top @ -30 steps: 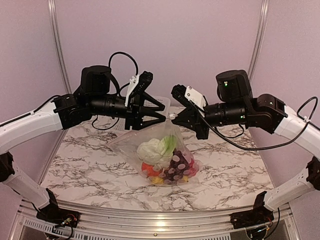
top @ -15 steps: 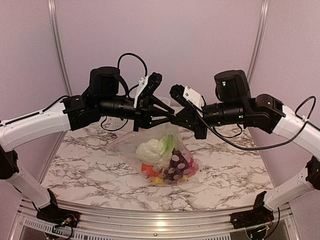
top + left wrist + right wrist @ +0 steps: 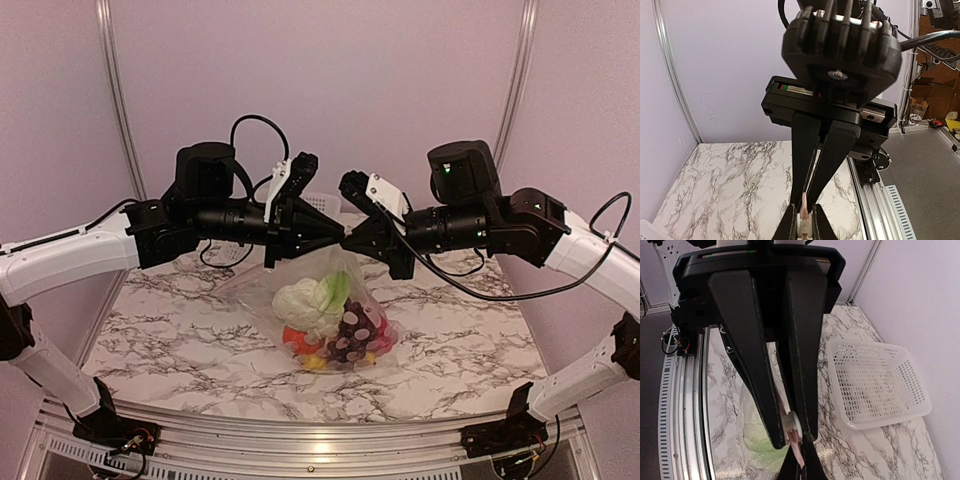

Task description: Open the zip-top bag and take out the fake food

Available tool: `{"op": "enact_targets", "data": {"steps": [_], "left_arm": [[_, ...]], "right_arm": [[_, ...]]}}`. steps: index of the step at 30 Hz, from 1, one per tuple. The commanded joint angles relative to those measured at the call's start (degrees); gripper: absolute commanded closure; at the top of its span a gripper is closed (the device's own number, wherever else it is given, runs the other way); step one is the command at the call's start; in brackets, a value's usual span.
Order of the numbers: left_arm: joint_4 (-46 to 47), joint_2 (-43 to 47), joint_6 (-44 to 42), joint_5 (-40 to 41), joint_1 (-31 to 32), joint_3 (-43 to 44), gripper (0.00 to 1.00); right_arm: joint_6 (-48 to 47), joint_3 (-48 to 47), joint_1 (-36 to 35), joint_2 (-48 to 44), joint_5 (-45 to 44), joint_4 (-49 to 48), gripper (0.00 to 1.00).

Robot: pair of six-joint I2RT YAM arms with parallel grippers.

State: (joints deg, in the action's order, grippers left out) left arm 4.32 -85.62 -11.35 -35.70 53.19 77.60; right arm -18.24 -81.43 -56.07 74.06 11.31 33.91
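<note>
The mouth of the large clear, crinkly plastic zip-top bag [image 3: 262, 292] is hidden where the two black tools meet nose to nose above the white-and-grey marbled table [image 3: 170, 330]. In the wrist views only a small whitish-pink scrap of its top edge shows between the fingers. The left gripper [image 3: 333, 236] is clamped on that edge. The right gripper [image 3: 355, 238], facing it and almost touching it, is pinched closed on the same strip.

The bag hangs from this grip, and its lower part bulges on the table with the fake food [image 3: 330, 322] inside. A pale white-green plastic cabbage [image 3: 300, 300] lies beside dark purple grapes [image 3: 355, 330]. The red, orange and yellow pieces under them are heaped together and hard to tell apart.

From above, the white perforated plastic basket [image 3: 322, 203] is mostly covered by the left gripper. The right wrist view shows it whole, near the lilac wall. A small green-and-red label on each gripper body is too small to read.
</note>
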Motion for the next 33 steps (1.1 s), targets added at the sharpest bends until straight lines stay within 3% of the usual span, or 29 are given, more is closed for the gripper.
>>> {"op": "enact_targets", "data": {"steps": [1,13,26,33], "left_arm": [[-2.28,2.7,-0.47,1.17,-1.55,-3.16,0.96],[-7.16,8.53,-2.27,4.45,-6.43,-10.32,0.99],[-11.84,20.53,-3.05,7.91,-19.42,-22.95,1.0],[-12.6,21.76,-3.97,6.79,-22.51,-23.79,1.0]], "right_arm": [[0.69,-0.31,1.22,-2.34,-0.07,-4.35,1.0],[2.07,4.26,2.88,-6.79,-1.58,-4.95,1.0],[5.11,11.26,4.2,-13.43,-5.07,-7.17,1.0],[5.15,13.82,4.5,-14.84,-5.87,-8.11,1.0]]}}
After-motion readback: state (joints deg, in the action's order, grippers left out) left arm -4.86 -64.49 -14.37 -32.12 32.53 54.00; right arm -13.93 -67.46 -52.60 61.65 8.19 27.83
